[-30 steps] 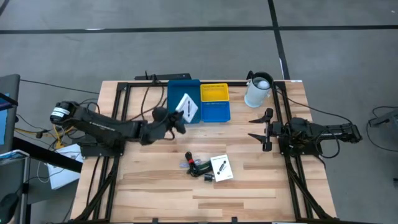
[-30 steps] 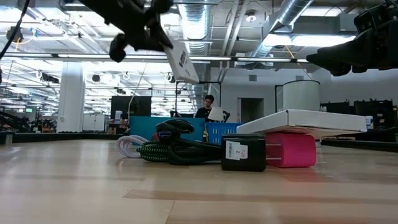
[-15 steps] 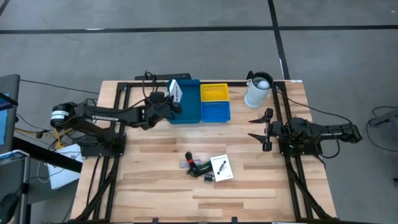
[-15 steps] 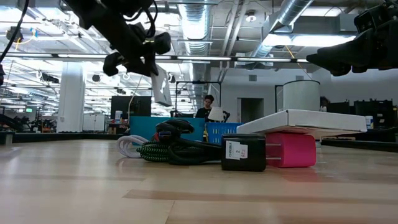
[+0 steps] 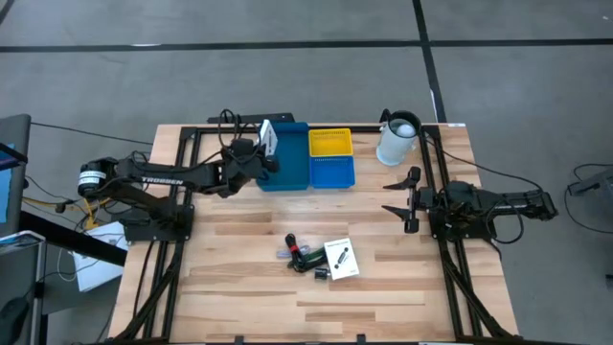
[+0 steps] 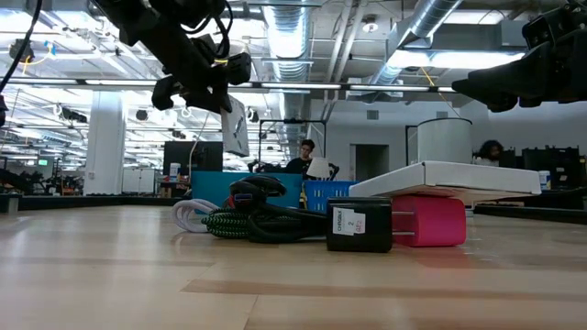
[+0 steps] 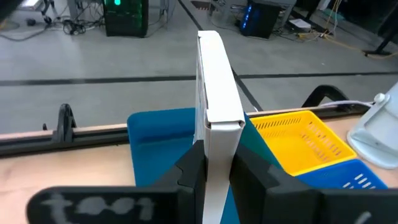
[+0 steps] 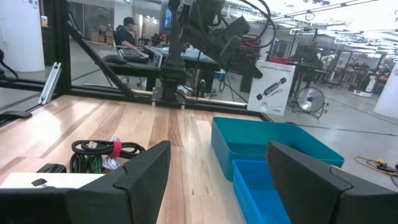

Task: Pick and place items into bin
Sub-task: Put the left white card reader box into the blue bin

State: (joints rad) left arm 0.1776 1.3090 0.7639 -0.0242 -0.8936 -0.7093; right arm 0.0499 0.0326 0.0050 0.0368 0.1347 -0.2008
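Observation:
My left gripper [image 5: 260, 155] [image 7: 216, 179] is shut on a white square card box [image 5: 267, 137] [image 7: 214, 106], held above the far left part of the blue bin [image 5: 287, 163] [image 7: 158, 127]. In the low view that box [image 6: 234, 125] hangs high under the gripper. A second white card [image 5: 341, 259] lies mid-table, resting on a pink charger block [image 6: 390, 223]. Beside it lie the coiled cables [image 5: 301, 257] [image 6: 243, 218]. My right gripper [image 5: 402, 195] [image 8: 217, 180] waits open near the table's right side. My left gripper pinches the white card box between its two fingers [image 7: 189, 174], one on each flat face, at its lower end [image 7: 216, 155]. The box stands on edge, lifted clear, with its free end [image 7: 211, 43] pointing away from the gripper over the blue bin.
A yellow basket [image 5: 330, 143] and a smaller blue tray [image 5: 333, 172] sit right of the blue bin. A white jug [image 5: 397, 140] stands at the far right corner. Black frame rails run along the table's left, right and far sides. People show in the room behind.
My left gripper has carried the card box toward the table's far left, from over the bin's middle to its far left part. It has turned, so the box now shows edge-on instead of face-up. In the last half second it has barely moved.

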